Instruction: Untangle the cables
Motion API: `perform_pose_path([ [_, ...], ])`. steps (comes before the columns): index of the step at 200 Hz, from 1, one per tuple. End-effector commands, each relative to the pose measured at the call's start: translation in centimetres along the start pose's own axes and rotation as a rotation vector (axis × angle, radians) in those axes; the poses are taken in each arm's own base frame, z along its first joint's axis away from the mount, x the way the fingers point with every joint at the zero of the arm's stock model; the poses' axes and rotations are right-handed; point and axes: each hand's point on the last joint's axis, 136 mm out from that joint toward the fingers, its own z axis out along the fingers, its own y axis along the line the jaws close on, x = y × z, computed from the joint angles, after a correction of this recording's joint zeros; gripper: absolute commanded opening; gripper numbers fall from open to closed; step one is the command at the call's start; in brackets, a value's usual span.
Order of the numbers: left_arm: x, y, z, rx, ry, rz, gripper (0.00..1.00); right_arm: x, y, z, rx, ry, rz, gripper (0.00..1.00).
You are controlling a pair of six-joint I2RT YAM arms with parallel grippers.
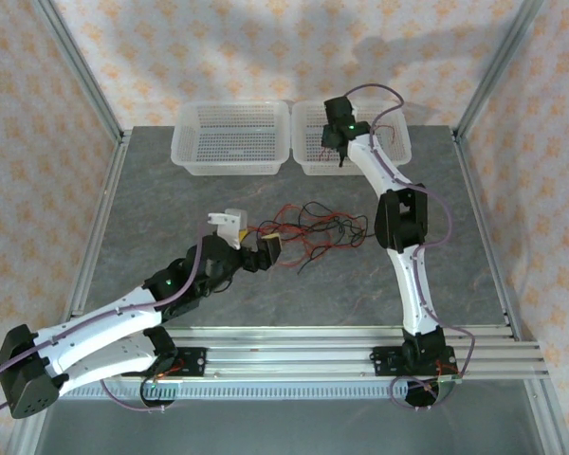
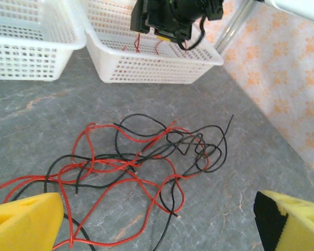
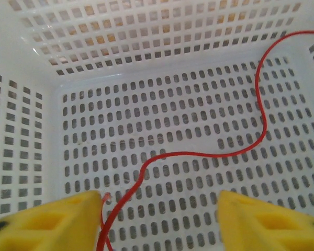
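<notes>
One red wire (image 3: 261, 104) lies in the basket (image 3: 146, 31) under the right gripper (image 3: 159, 209), fingers apart, probably to release it | other cables (image 2: 141, 157) tangled on the table (image 2: 31, 115) | left gripper (image 2: 154, 225) spread wide above, ready to pick.

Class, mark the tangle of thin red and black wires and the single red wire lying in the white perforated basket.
Tangle of thin red and black wires (image 2: 137, 163): left wrist view, central crossing.
Single red wire (image 3: 188, 153): right wrist view, level middle stretch.
</notes>
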Motion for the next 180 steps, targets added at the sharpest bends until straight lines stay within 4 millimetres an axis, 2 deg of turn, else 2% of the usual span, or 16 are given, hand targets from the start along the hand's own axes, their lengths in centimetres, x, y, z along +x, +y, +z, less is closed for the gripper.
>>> perform_pose_path([
  [1, -0.8, 1.6, -0.3, -0.105, -0.001, -0.024, 0.94, -1.9, -0.4, -3.5, 0.000, -0.015, 0.002, 0.70],
  [21, -0.7, 2.2, -0.1, -0.149, 0.020, -0.035, 0.93, -1.9, -0.9, -4.9, 0.010, 0.001, -0.009, 0.80],
  [56, -0.3, 2.8, 0.2, -0.198, 0.057, -0.054, 0.92, -2.3, -1.3, -8.4, -0.014, 0.010, -0.006, 0.81],
  [91, 0.8, 3.9, 0.9, -0.257, 0.125, -0.091, 0.88, -3.1, -1.8, -14.0, -0.075, -0.024, 0.013, 0.81],
  [112, 2.0, 4.7, 1.7, -0.283, 0.186, -0.109, 0.83, -2.8, -2.5, -17.4, -0.113, -0.056, 0.027, 0.80],
  [140, 3.7, 5.1, 3.2, -0.292, 0.255, -0.111, 0.69, -1.1, -3.6, -21.5, -0.164, -0.098, 0.051, 0.74],
  [159, 4.4, 5.4, 4.7, -0.292, 0.288, -0.100, 0.60, 1.0, -4.2, -23.4, -0.205, -0.104, 0.071, 0.68],
  [180, 5.1, 6.0, 7.0, -0.280, 0.342, -0.069, 0.56, 3.7, -4.4, -24.8, -0.262, -0.091, 0.095, 0.62],
])
